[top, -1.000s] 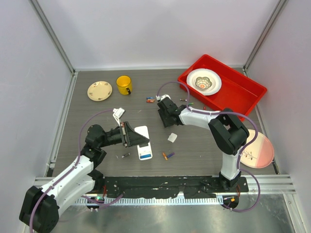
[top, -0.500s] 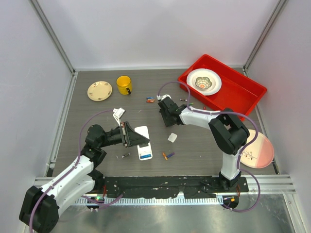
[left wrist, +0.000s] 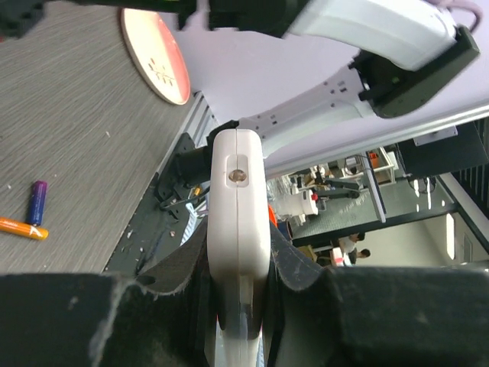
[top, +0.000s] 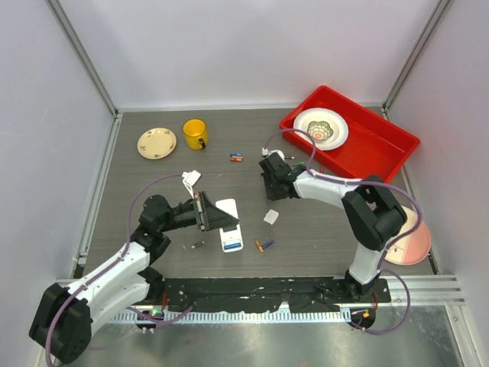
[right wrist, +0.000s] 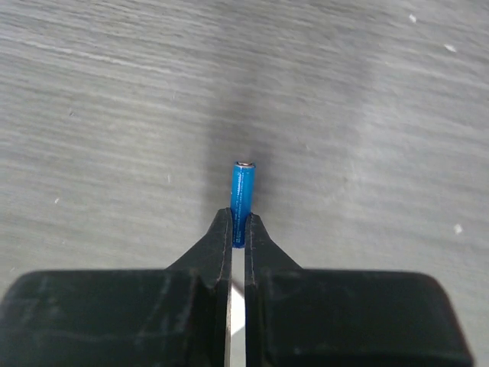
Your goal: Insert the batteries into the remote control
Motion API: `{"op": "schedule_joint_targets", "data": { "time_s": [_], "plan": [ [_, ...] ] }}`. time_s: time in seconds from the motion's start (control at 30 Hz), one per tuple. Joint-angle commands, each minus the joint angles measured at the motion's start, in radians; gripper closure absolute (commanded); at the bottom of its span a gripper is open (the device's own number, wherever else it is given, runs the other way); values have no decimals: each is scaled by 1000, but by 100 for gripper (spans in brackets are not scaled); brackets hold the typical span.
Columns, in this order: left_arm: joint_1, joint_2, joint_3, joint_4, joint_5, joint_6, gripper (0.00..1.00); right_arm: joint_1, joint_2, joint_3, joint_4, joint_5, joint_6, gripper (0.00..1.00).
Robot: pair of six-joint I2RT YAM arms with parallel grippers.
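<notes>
My right gripper (right wrist: 238, 225) pinches a blue battery (right wrist: 242, 191) pointing straight off my tips, and the remote control (top: 229, 225) (clamped in my left gripper (left wrist: 238, 264)) lies at seven o'clock, long axis roughly twelve-to-six.

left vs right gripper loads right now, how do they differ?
Load: left gripper is shut on the slim white plastic remote control; right gripper on a thin blue cylindrical battery. Jaws: left's stand apart around the remote's body; right's nearly touch. Shared: both shut, both holding a task piece.
</notes>
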Motion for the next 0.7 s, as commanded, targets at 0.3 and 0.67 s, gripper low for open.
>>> {"op": "schedule_joint_targets", "data": {
  "time_s": [0.3,0.67],
  "plan": [
    [-14,249,92,173,-142,-57,100,195,-586,245,-452,85,-11,99],
    [-94,415,147,257,36,-119,100,669,-572,386,-942,171,-249,99]
  ]
}}
